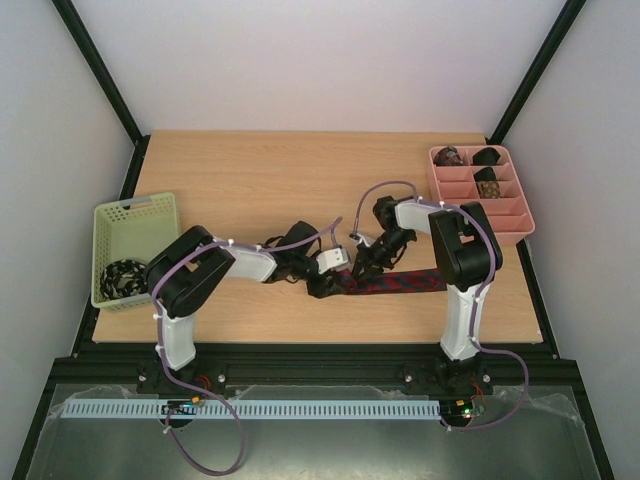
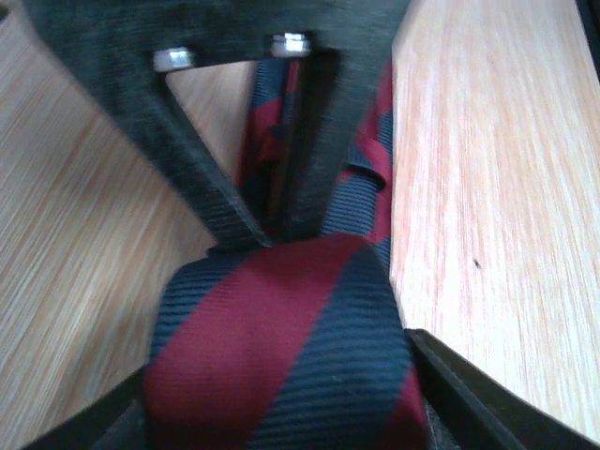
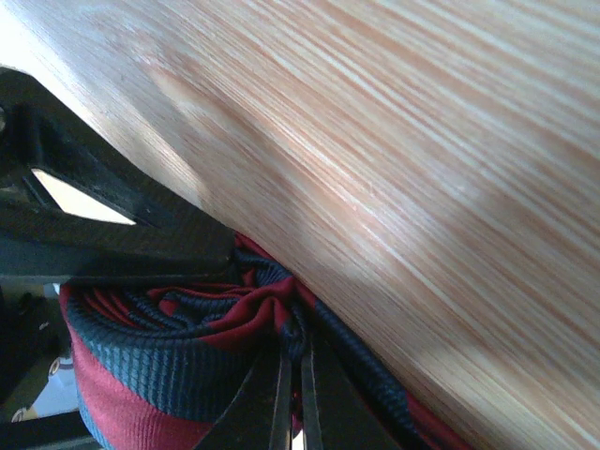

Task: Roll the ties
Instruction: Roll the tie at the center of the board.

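At the far left of the wooden table point(image 1: 250, 180) stands a pale green mesh basket point(image 1: 140, 215), with a coiled black-and-white tie point(image 1: 125, 277) in its near end. The left arm reaches rightward to mid-table. The left gripper point(image 1: 335, 280) has its fingers point(image 2: 469, 403) spread fairly wide, with the rolled end of the dark red tie with navy stripes point(image 1: 405, 282) filling the gap between them. The roll is pressed against both sides.

Just right of it, the right gripper point(image 1: 362, 265) meets the same roll from the far side. Its fingers point(image 3: 323, 398) are closed almost together and pinch the folds at the core of the coil. The unrolled part of the tie lies flat on the table, running to the right as far as the right arm.

At the far right sits a pink divided tray point(image 1: 520, 225), with three rolled ties point(image 1: 488, 186) in its far compartments.
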